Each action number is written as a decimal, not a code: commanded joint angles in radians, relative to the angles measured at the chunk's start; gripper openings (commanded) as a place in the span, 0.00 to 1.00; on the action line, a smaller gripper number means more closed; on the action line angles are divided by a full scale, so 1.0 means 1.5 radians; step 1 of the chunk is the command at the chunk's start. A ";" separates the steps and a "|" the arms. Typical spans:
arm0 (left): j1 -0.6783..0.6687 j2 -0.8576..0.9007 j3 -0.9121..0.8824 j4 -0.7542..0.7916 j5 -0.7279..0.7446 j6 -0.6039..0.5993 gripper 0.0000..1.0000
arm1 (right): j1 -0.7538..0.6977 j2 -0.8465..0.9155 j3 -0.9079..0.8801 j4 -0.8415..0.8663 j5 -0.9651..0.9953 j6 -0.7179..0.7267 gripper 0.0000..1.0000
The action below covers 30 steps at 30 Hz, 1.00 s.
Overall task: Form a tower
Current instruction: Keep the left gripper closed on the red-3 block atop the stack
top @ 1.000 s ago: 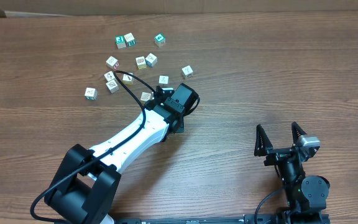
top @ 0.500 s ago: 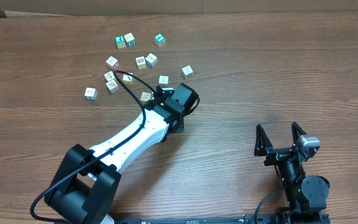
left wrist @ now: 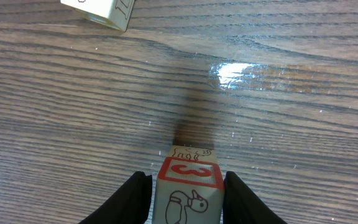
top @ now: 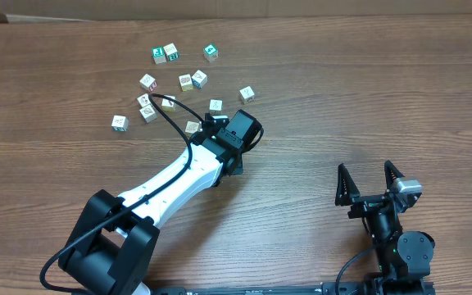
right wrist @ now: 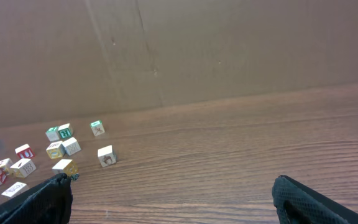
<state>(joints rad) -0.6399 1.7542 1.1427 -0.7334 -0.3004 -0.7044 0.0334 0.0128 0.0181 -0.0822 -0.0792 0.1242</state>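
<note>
Between the two black fingers of my left gripper [left wrist: 188, 194] sits a pale wooden cube [left wrist: 190, 177] with a red "3" on top and a bird drawing on its near face. The gripper is shut on it, over bare wood. From overhead the left gripper [top: 241, 131] lies at the right edge of the scattered cubes, and its body hides the held cube. No tower shows in any view. My right gripper [top: 364, 169] stands open near the front right with nothing between its fingers; in its own wrist view the right gripper [right wrist: 173, 199] spans bare table.
Several loose cubes lie at the back left, among them a green-printed cube [top: 211, 52], a cube [top: 247, 94] farthest right and a cube [top: 120, 122] farthest left. Another cube [left wrist: 101, 9] lies just ahead of the left gripper. A brown cardboard wall [right wrist: 229, 43] closes the back.
</note>
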 commanded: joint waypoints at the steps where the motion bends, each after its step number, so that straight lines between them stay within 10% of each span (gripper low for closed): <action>1: -0.001 -0.018 -0.006 -0.001 -0.011 -0.012 0.33 | -0.002 -0.007 -0.007 0.004 -0.003 0.002 1.00; 30: -0.001 -0.018 -0.006 0.003 -0.011 -0.024 0.32 | -0.002 -0.007 -0.007 0.004 -0.003 0.002 1.00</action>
<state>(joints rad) -0.6399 1.7542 1.1427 -0.7322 -0.3000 -0.7113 0.0334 0.0128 0.0181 -0.0826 -0.0788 0.1234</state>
